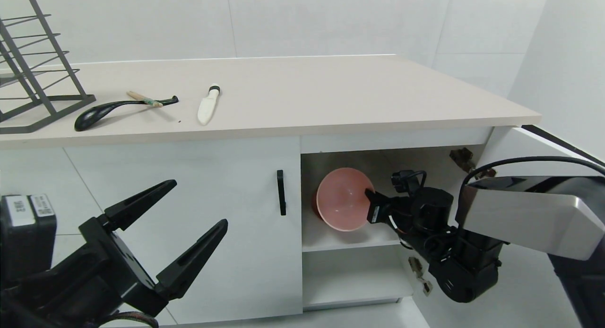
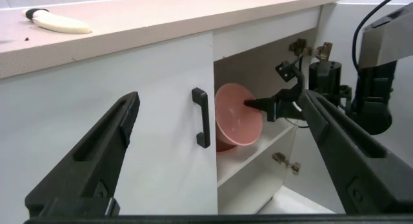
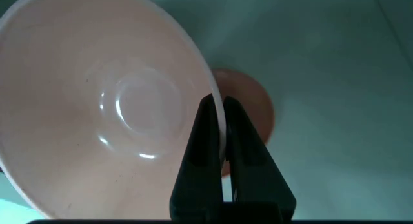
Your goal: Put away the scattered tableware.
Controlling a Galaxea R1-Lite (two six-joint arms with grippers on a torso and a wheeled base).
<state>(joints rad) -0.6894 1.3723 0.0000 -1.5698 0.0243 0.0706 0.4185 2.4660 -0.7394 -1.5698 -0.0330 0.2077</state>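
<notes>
The pink bowl (image 1: 341, 198) is held tilted over the upper shelf (image 1: 350, 243) of the open cupboard (image 1: 255, 200), its rim clamped by the right end effector (image 1: 367, 194). The left end effector (image 1: 198, 201) is spread apart, empty. A spoon (image 1: 101, 111), a knife (image 1: 208, 106) and perhaps a chopstick (image 1: 144, 99) are left on the table (image 1: 331, 91).

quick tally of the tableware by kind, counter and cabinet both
pink bowl: 1 (a reddish thing behind it, cannot tell what)
black spoon: 1
wooden stick utensil: 1
white knife: 1
total: 4
</notes>
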